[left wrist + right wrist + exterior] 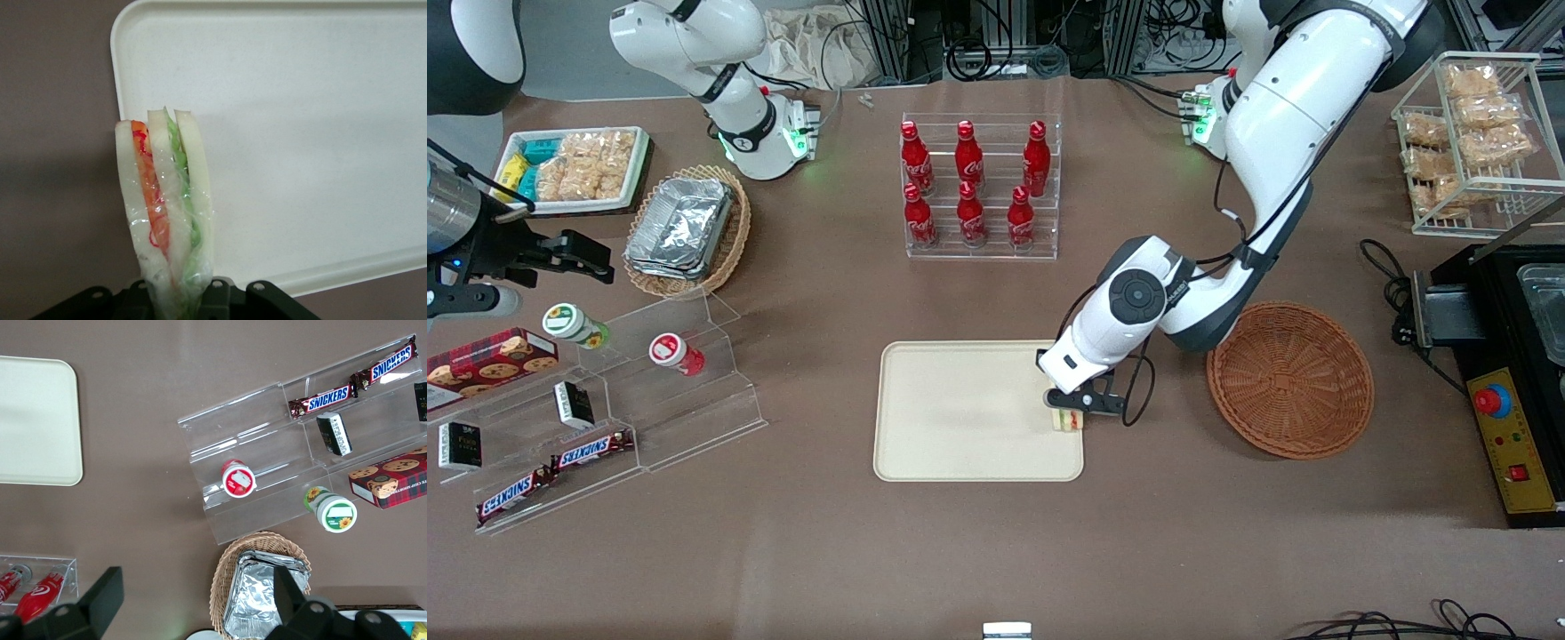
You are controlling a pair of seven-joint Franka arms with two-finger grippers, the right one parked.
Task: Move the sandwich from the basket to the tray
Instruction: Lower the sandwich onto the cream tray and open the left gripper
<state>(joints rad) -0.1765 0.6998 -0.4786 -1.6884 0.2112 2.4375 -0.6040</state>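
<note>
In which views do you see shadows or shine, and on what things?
Front view: the hand, shut on the sandwich, sits at the tray edge nearest the basket; a faint grey shadow crosses the tray. Left wrist view: the sandwich wrap glints, and its shadow falls on the tray. Right wrist view: the foil containers shine.

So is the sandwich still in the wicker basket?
No: the round wicker basket holds nothing, and the sandwich sits clamped in the left hand over the edge of the cream tray.
</note>
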